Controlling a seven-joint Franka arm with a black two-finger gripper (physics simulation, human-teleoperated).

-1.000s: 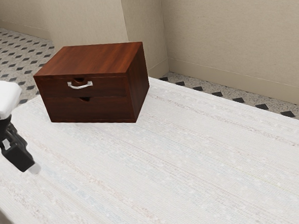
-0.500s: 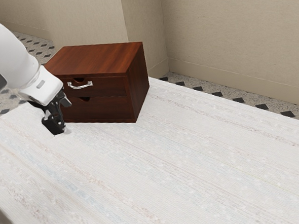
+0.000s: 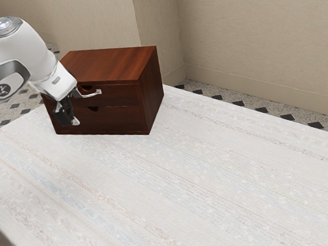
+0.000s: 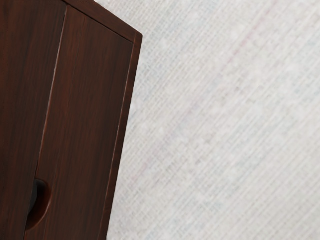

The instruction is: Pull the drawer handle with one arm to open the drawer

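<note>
Table (image 3: pixel 216 176): pale woven surface, spreading beneath our pincer.
Wooden two-drawer chest (image 3: pixel 109 64): just behind our pincer; both drawers look closed.
Pincer (image 3: pixel 67 116): black, before the chest front; we cannot tell whether it is spread or pressed together.
Silver handle (image 3: pixel 91 93): just above our pincer, ungrasped.
Risk: reaching in this low, we may miss the handle and bump the front.

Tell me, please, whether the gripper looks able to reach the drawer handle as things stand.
Probably yes: the gripper hangs close in front of the drawer, just below the handle, with nothing between them. It would likely need only a short lift.
</note>
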